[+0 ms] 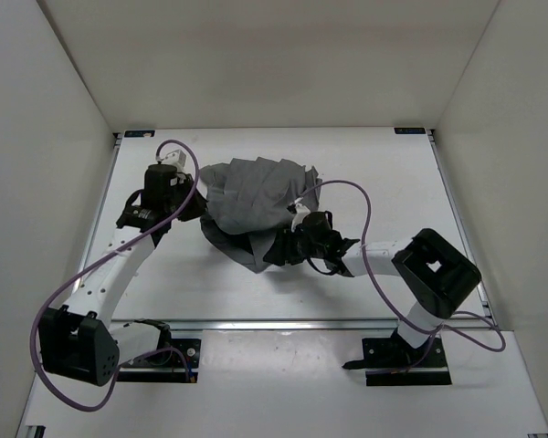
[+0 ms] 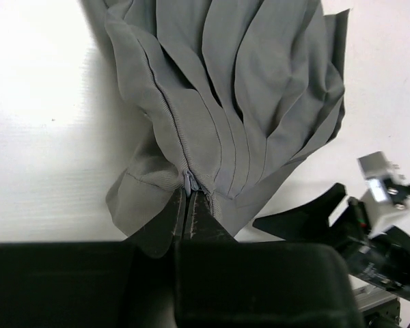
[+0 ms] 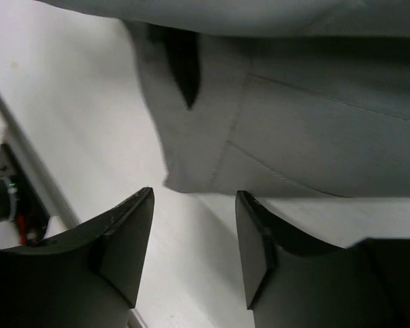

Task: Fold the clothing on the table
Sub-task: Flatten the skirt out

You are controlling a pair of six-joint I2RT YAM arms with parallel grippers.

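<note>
From above, the clothing (image 1: 256, 196) lies bunched in the middle of the table (image 1: 365, 164), between both arms. In the left wrist view, your left gripper (image 2: 190, 212) is pinched tight on its edge beside the zipper (image 2: 188, 181). In the right wrist view, your right gripper (image 3: 195, 246) stands parted and empty, with a fabric corner (image 3: 181, 181) just beyond it. The cloth looks light, limp and prone to slipping, so take that corner.

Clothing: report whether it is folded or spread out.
Neither: the clothing is bunched in a crumpled heap, pleats fanning unevenly, one edge pinched in the left gripper.
</note>
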